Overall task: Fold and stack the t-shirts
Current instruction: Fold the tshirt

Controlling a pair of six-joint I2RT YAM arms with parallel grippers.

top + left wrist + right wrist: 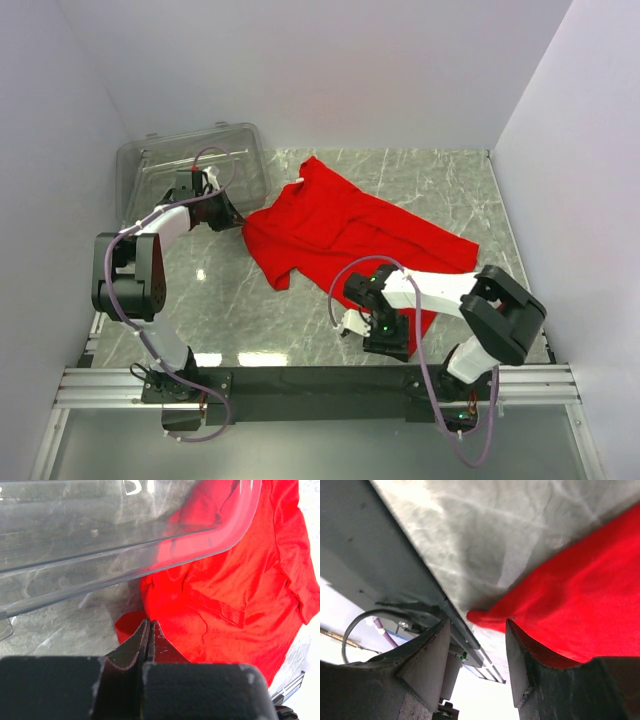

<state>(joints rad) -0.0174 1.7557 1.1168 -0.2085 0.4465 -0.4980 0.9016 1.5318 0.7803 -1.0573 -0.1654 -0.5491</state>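
The red t-shirt [340, 225] lies spread but wrinkled in the middle of the marble table [230, 300]. Its left edge is just beside the clear plastic bin [190, 165], and one corner is near the front rail. The left gripper [148, 626] is at that left edge with its fingers pressed together; I cannot tell if cloth is caught between them. The right gripper [475, 650] hovers at the near corner, fingers apart, with the corner just ahead of the gap. I think the step is to flatten the shirt before folding. To do it well, each gripper should take the cloth at its edge, then pull outward gently, away from the bin.
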